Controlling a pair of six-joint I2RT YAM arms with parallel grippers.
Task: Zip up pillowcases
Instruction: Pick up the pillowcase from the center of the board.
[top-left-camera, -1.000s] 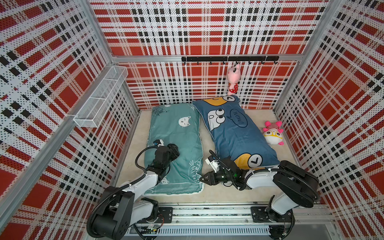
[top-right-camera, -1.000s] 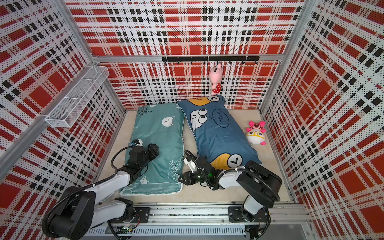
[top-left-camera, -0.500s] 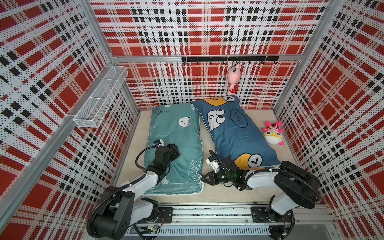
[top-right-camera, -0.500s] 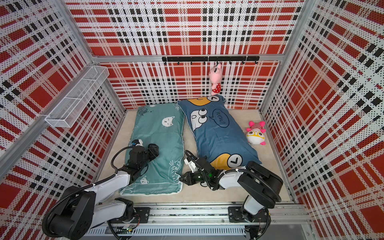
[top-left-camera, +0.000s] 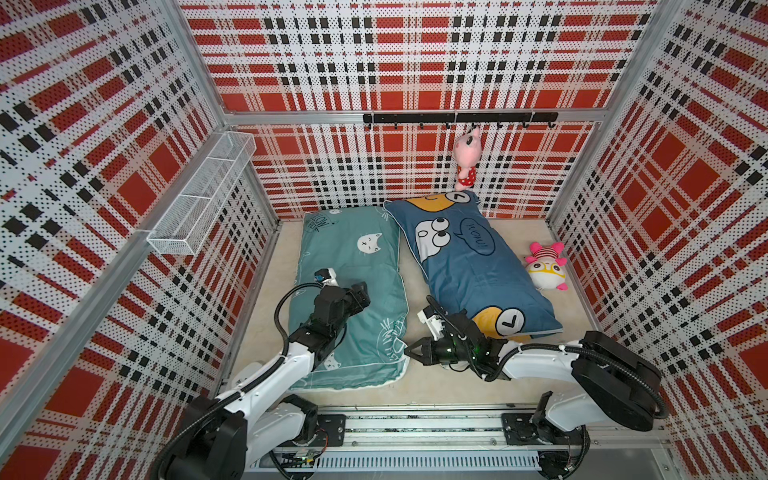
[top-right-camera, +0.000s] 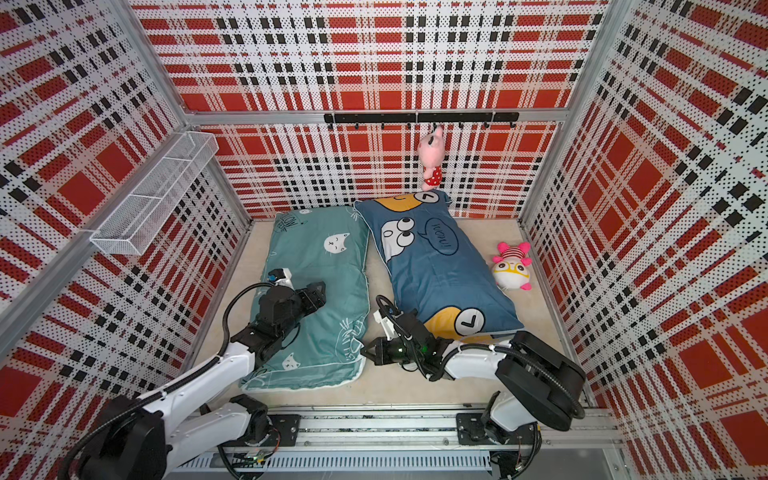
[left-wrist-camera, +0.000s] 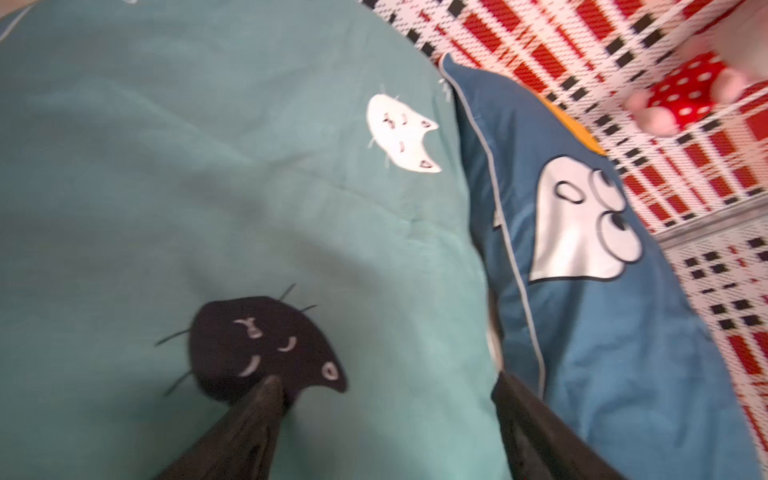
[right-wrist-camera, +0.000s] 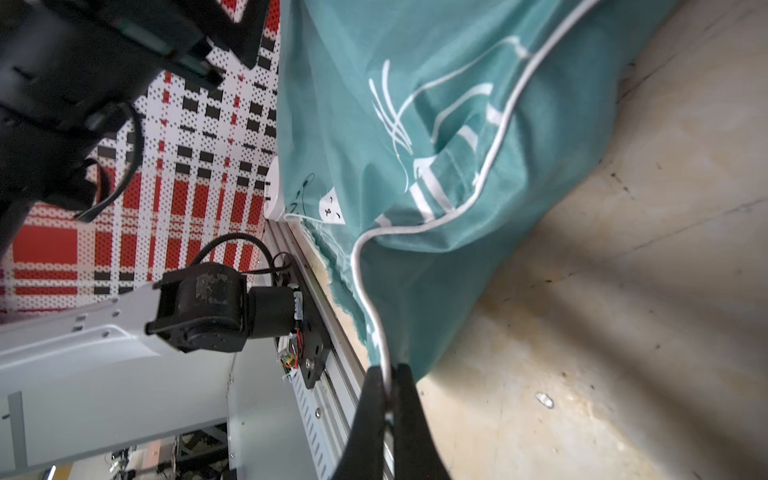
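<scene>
Piping (right-wrist-camera: 490, 166) of teal pillowcase (top-left-camera: 353, 266) sits pinched in right claw (right-wrist-camera: 388, 370); left claw (left-wrist-camera: 386, 380) gapes over it.

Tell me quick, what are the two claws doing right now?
Left gripper: open, over the teal pillowcase.
Right gripper: shut on the teal pillowcase's piped edge.

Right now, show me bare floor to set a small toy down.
Bare floor lies behind the striped plush, beside the blue pillowcase; another strip runs between the teal pillowcase and the front rail. Crowded: the teal corner that the right gripper pinches.
</scene>
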